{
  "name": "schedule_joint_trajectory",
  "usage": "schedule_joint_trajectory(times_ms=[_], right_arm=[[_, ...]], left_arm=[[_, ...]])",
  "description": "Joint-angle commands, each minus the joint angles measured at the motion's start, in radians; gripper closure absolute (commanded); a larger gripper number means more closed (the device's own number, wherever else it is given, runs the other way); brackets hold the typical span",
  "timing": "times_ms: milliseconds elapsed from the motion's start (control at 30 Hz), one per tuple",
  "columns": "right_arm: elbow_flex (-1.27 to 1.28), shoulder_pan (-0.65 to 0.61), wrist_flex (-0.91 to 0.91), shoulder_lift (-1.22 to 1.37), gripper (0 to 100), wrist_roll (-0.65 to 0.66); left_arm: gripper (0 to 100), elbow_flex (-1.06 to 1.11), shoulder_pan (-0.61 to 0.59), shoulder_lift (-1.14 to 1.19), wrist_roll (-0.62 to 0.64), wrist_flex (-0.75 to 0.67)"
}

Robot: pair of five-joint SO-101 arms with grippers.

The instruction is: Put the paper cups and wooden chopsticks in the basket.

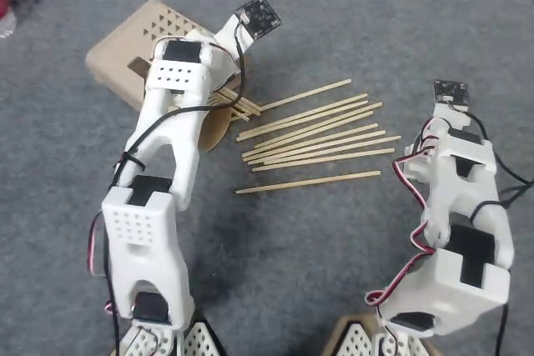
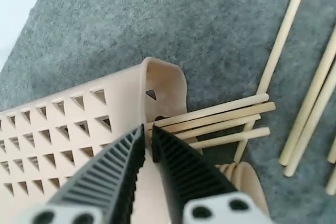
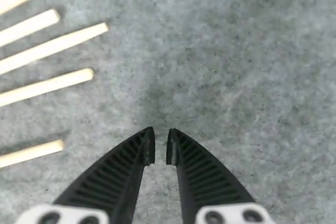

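Note:
The beige basket (image 1: 125, 47) with triangular holes stands at the back left, with my left arm (image 1: 179, 72) stretched over it. My left gripper (image 2: 148, 134) is shut with nothing in it, its tips right at the basket's corner rim (image 2: 157, 77). A few wooden chopsticks (image 2: 220, 121) lie across that corner and stick out over the edge. Beside the basket are brown paper cup rims (image 2: 239, 174), and the cup (image 1: 214, 127) is partly under the arm. Several loose chopsticks (image 1: 317, 135) lie fanned on the grey mat. My right gripper (image 3: 157, 148) is slightly open and empty over bare mat, just past the chopstick ends (image 3: 52, 85).
The grey mat (image 1: 350, 248) covers the table, with open room in front of the chopsticks and between the arms. The right arm (image 1: 459, 198) stands at the right edge. A white wall borders the far side.

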Motion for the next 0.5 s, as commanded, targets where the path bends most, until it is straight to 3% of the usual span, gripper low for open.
schedule_joint_trajectory(times_ms=[0,233,467], right_arm=[[-0.002,-0.013,-0.015,-0.053,93.7,0.014],[-0.002,-0.015,-0.013,-0.053,93.7,0.014],[-0.002,-0.015,-0.016,-0.053,93.7,0.014]], left_arm=[[99,0.007,-0.060,-0.023,-0.015,-0.015],[99,0.008,-0.097,-0.028,-0.021,-0.032],[99,-0.016,-0.098,-0.091,-0.021,0.054]])
